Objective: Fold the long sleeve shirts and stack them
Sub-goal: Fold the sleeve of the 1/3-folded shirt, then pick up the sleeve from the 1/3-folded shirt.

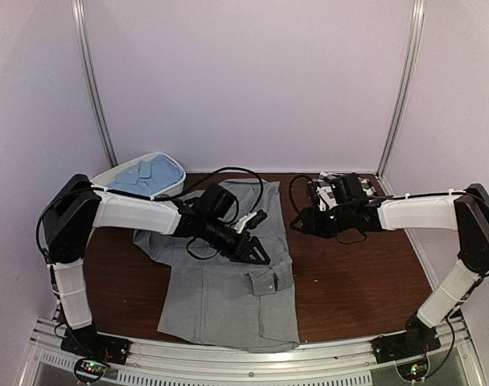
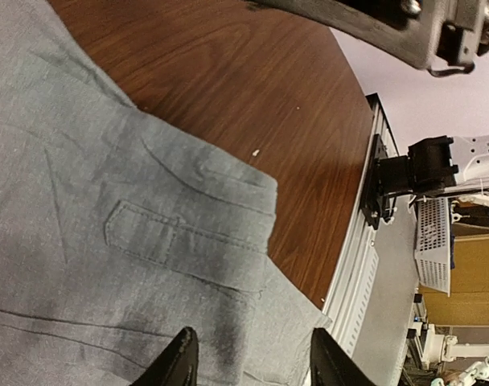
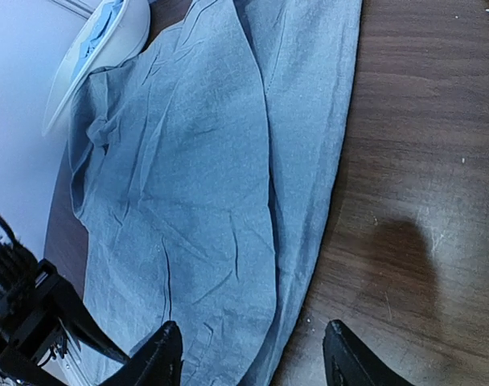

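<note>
Three shirts in view, one laid out flat. Grey shirt lies spread on the dark wood table, hem at the arms' end, collar end away from them. One sleeve is laid across its front, with the cuff near the shirt's right edge. The other sleeve is bunched off the shirt's left side.

Left gripper: over the grey shirt's right half, just on the collar side of the cuff. Jaws are apart, partly open, nothing between them. Its wrist view shows only grey cloth under the fingers; can't tell if the tips touch it.

Right gripper: just off the grey shirt's right edge, up toward the collar end. Jaws are apart here too, and it's empty. Its wrist view has the shirt's edge and bare wood below the gap, plus a shadow on the wood beside the shirt.

Light blue shirt: collar showing, inside the white tub, which sits off the grey shirt's far-left corner, near the bunched sleeve.

Checked shirt: off the grey shirt's far-right corner, by the back wall, mostly hidden behind the right arm. Can't say if it's folded.
</note>
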Controlling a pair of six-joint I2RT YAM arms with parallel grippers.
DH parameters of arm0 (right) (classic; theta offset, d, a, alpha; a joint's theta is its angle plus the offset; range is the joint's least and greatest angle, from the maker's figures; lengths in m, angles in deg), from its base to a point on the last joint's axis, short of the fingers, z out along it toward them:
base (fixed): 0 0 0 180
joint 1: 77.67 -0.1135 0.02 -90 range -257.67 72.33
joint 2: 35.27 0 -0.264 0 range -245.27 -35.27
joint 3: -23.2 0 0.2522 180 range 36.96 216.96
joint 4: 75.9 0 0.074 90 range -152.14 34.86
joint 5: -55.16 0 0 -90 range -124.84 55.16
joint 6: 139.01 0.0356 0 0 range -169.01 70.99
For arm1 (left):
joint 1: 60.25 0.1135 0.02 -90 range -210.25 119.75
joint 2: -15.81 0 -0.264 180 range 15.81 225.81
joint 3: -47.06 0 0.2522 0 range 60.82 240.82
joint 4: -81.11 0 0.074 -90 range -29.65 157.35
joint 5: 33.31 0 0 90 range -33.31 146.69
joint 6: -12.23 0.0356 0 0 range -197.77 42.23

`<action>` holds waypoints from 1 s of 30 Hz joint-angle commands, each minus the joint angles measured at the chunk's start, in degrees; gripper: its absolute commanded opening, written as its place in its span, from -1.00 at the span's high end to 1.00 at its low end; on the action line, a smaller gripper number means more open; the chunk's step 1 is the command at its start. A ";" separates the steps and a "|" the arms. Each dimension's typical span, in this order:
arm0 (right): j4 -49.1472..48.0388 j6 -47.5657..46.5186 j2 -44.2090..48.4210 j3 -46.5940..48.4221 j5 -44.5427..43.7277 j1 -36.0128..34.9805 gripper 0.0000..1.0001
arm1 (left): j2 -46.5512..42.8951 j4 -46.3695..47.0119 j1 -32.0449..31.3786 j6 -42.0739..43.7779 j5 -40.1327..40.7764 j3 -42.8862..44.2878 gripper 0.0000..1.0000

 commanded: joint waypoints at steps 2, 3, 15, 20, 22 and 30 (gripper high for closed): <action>-1.37 -3.03 6.14 -6.58 -1.87 -3.24 -0.23 | -3.34 -0.54 -0.05 -0.88 4.47 -0.80 0.01; -1.23 -3.29 6.61 -7.54 -2.00 -4.21 -0.23 | -3.75 -1.25 -0.01 -1.27 6.47 -0.71 0.01; -10.82 -5.30 8.86 -17.09 -1.20 -11.61 -0.28 | -5.40 -3.94 3.08 -4.23 15.56 -1.86 0.03; -17.87 -4.79 7.27 -19.86 0.95 -13.63 -0.39 | -5.51 -4.29 4.13 -4.21 15.58 -1.89 0.03; -19.97 -4.44 6.53 -20.51 1.22 -14.20 -0.42 | -5.64 -4.43 4.28 -4.23 15.74 -1.96 0.03; -23.28 -3.02 2.86 -20.32 3.69 -16.41 -0.42 | -5.52 -4.46 5.06 -4.10 16.03 -2.24 0.04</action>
